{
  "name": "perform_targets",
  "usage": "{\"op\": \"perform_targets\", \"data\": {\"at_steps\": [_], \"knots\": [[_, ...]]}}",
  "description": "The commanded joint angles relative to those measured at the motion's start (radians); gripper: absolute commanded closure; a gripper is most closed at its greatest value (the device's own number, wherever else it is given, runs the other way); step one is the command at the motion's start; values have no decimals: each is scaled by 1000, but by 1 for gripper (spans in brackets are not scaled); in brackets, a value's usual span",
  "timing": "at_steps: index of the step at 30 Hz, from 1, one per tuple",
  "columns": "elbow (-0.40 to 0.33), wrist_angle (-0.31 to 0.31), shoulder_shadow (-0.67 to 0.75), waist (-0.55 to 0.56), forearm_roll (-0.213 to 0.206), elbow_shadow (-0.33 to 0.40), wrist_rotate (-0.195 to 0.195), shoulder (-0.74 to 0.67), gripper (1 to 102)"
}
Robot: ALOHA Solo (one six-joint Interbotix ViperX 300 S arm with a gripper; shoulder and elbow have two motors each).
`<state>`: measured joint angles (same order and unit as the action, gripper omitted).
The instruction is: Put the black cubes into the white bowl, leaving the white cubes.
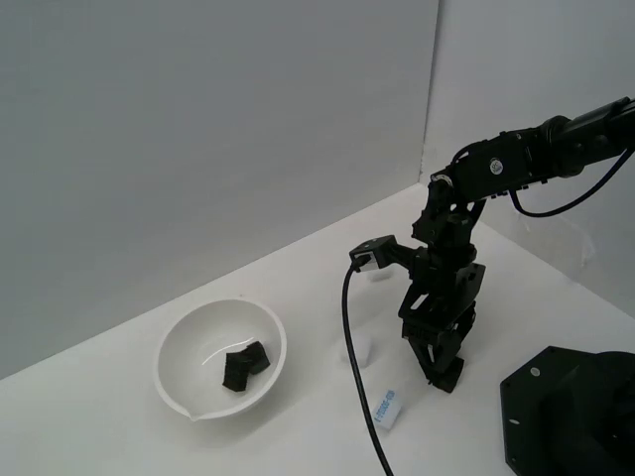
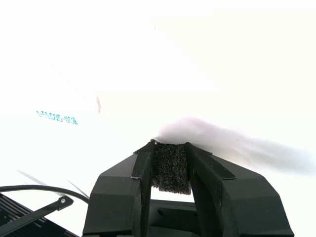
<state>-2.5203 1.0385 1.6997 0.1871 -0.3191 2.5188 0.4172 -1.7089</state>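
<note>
My gripper (image 2: 170, 170) is clamped on a black cube (image 2: 171, 168), and only the wrist view makes this plain: the rough dark block sits squeezed between my two fingers (image 2: 143, 170), touching both. In the exterior view my gripper (image 1: 444, 375) points down at the table (image 1: 298, 436) and the cube between the tips is too dark against my arm to make out. That view gives what the wrist view lacks: the white bowl (image 1: 177, 342) sits well apart toward the exterior view's left, with two black cubes (image 1: 244, 365) touching each other inside it. A white cube (image 1: 359, 348) lies between bowl and gripper, another (image 1: 381, 274) behind my arm. The flat white block with blue print (image 1: 387, 409) lies just beside my fingertips; the wrist view shows only its blue lettering (image 2: 57, 117).
</note>
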Motion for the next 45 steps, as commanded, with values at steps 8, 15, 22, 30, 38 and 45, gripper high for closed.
{"op": "perform_targets", "data": {"at_steps": [8, 15, 22, 30, 38, 45], "knots": [[-15, 23, 91, 12, -2, 14, 5, -81, 100], [41, 23, 196, 31, -14, -41, 3, -189, 100], [110, 23, 264, 74, -44, -112, -9, -258, 100], [201, 23, 302, 137, -66, -204, -34, -295, 100], [270, -14, 295, 206, -118, -275, -40, -288, 100], [302, -75, 256, 293, -161, -307, -48, -250, 100]]}}
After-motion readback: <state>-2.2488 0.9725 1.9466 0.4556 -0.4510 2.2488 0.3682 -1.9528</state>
